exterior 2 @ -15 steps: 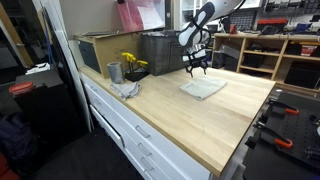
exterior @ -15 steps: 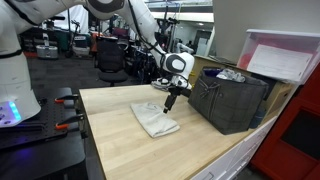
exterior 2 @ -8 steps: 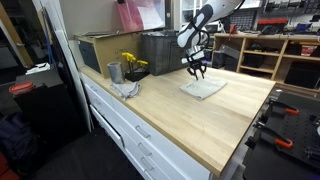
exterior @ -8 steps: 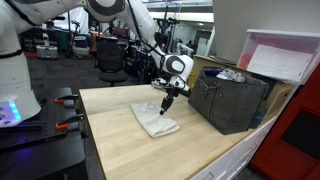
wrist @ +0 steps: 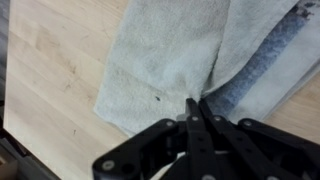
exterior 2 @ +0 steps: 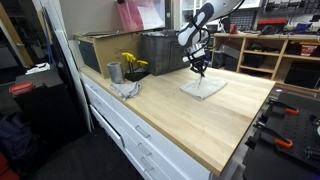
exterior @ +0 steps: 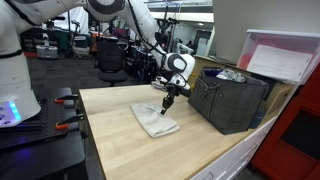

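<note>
A folded white towel lies flat on the wooden worktop. My gripper holds the towel's far edge, pointing down. In the wrist view the two black fingers are pressed together, and the towel's edge is pinched between them. Under them lies the towel, with a fold running up to the right. In both exterior views the fingertips touch the cloth.
A dark mesh crate stands close beside the gripper, with a pink-and-white box behind it. A metal cup, yellow flowers and a crumpled cloth sit near the worktop's far corner.
The jaws have gone from wide open to shut on the towel. The arm has hardly moved and the towel lies as before.
</note>
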{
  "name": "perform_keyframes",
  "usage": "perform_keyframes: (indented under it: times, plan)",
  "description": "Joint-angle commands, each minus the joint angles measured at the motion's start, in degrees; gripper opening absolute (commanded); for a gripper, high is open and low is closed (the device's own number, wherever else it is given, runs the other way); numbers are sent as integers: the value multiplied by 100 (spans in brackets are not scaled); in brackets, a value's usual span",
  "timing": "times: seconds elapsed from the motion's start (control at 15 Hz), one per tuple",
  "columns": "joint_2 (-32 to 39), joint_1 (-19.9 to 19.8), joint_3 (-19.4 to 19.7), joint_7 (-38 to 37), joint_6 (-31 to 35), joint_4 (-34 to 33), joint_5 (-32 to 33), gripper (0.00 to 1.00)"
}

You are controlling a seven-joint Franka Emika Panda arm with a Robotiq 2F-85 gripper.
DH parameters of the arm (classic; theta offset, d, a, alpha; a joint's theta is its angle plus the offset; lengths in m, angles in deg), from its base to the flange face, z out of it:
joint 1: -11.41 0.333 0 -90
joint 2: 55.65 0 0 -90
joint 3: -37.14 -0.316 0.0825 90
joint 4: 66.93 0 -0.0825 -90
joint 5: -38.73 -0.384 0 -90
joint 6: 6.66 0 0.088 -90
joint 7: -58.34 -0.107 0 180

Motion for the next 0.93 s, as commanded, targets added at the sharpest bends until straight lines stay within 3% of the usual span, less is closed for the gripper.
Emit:
perform_keyframes:
  times: [0.0, 0.87]
  plan:
    - [-492, 24, 11, -103, -225, 368, 59, 1]
    - [-2480, 283, -67, -67, 40, 3086, 247, 1]
